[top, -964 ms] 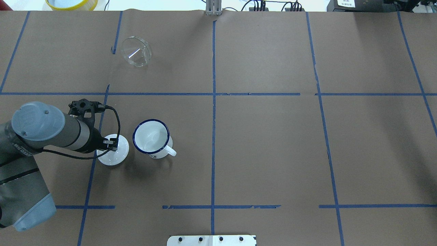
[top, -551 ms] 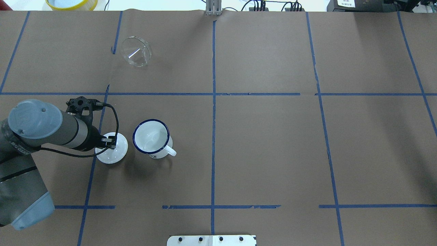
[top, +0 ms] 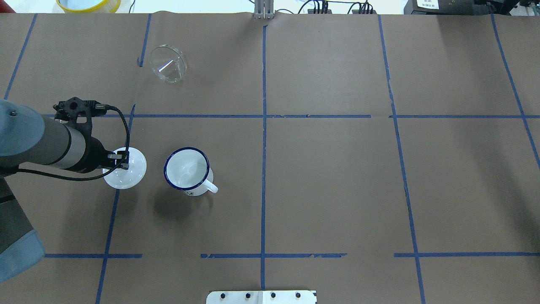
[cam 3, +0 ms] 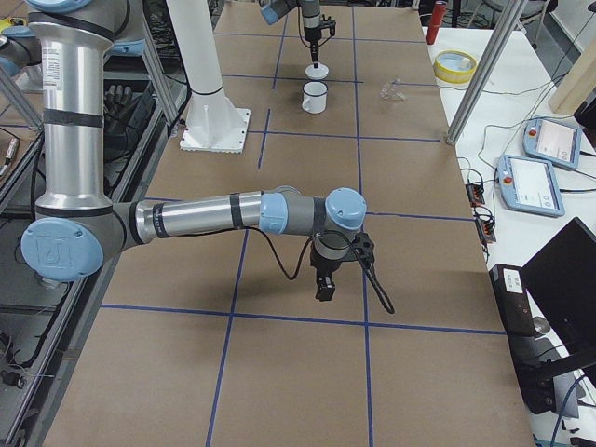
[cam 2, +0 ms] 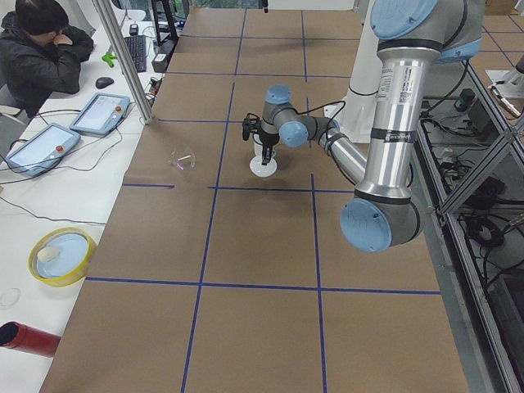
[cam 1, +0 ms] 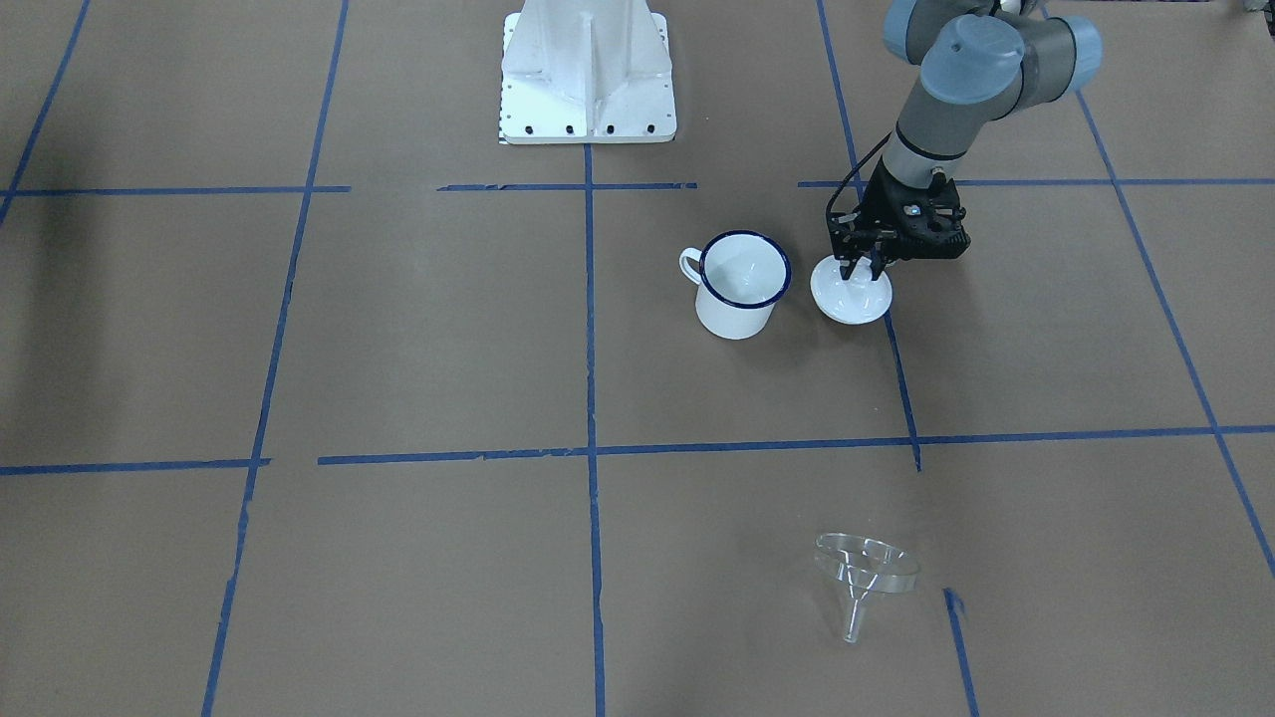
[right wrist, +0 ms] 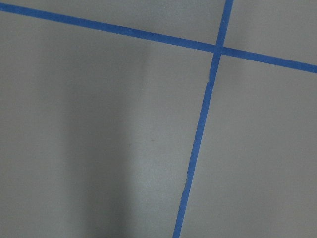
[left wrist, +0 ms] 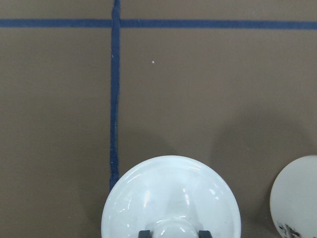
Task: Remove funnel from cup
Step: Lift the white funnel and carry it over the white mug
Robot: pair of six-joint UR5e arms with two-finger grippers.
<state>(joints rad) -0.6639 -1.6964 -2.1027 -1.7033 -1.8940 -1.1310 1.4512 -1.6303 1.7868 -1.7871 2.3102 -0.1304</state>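
The clear funnel [top: 168,63] lies on its side on the brown table, far from the cup; it also shows in the front view [cam 1: 865,573]. The white cup [top: 187,171] with a dark blue rim stands upright with nothing in it [cam 1: 742,284]. My left gripper [top: 122,162] is shut on the knob of a round white lid [top: 126,175] just left of the cup; the wrist view shows the lid [left wrist: 171,198] between the fingertips. My right gripper [cam 3: 324,279] hangs low over bare table far from the cup; I cannot tell whether it is open or shut.
The white robot base plate [cam 1: 588,75] sits at the table's near edge. A yellow-rimmed bowl [top: 88,4] stands beyond the table's far edge. An operator [cam 2: 41,49] sits at a side desk with tablets [cam 2: 98,113].
My left gripper has lifted the white lid higher. The cup and the funnel have not moved.
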